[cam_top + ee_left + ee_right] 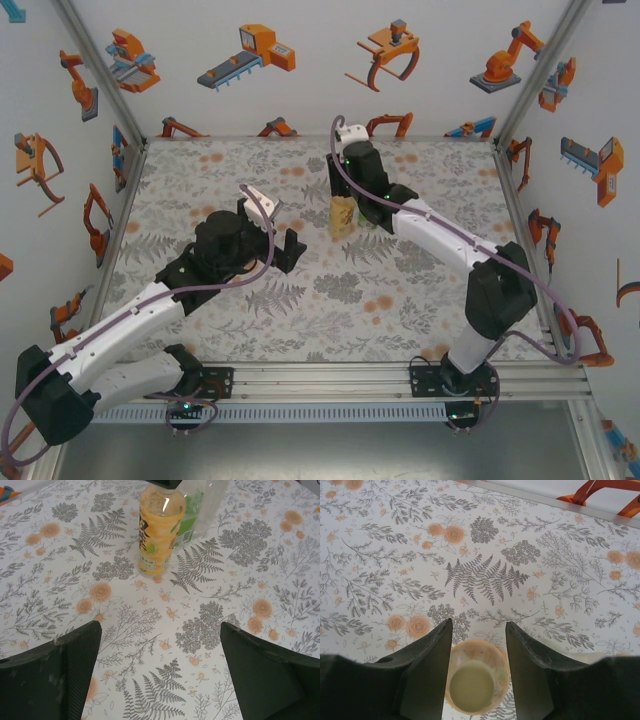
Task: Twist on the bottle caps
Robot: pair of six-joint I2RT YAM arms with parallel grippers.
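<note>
Wrist footage adds detail to my overhead view. From the left wrist I see the amber bottle (157, 530) upright on the worktop (150, 605), the clear bottle (202, 505) close behind it, and the left tool (160, 630) gaping wide and empty. The right wrist looks forward and down: the right tool (479, 625) straddles the amber bottle's pale top, fingers partly apart, though I cannot tell if it grips. Fern-and-flower cloth covers the worktop, and the white walls (300, 60) carry orange robot drawings. Overhead, the left arm is held high near centre and the right stretches to the far middle.

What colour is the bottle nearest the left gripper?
Amber-yellow; the bottle shows best in the left wrist view.
</note>
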